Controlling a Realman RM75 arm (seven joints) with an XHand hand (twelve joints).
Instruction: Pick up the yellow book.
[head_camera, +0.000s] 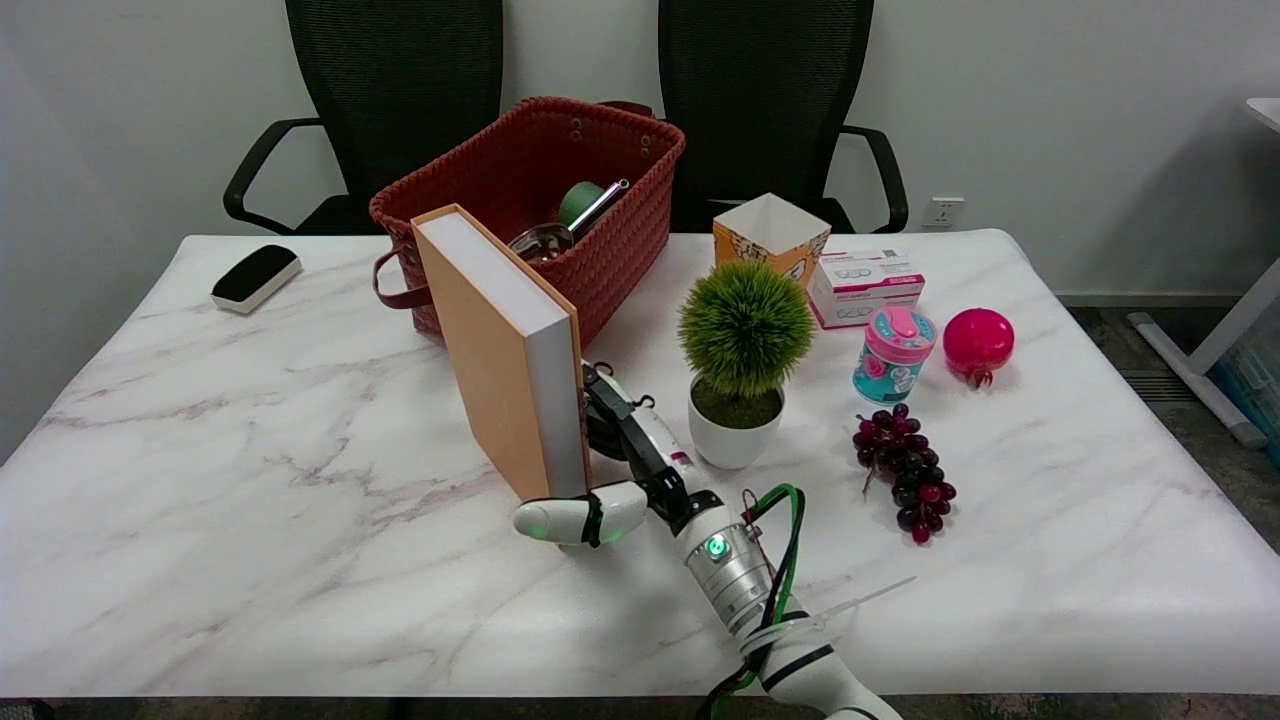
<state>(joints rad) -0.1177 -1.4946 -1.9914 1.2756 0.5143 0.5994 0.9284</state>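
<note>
So we've got the yellow book (497, 350) tipped up on the table (250, 480), its pages facing us. The robot hand (625, 470) holds it at its right side, thumb under the bottom corner. Red basket (600, 270) right behind, little potted plant (742, 360) just beside.

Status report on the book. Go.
Right hand grips the book. Book tilted up on edge, leaning. Basket just behind, potted plant close right.

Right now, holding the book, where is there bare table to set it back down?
The right hand holds the yellow book on edge. Bare marble lies left of it, from the eraser to the near edge. Crowded on the right: potted plant, grapes, cup. Basket blocks behind.
</note>
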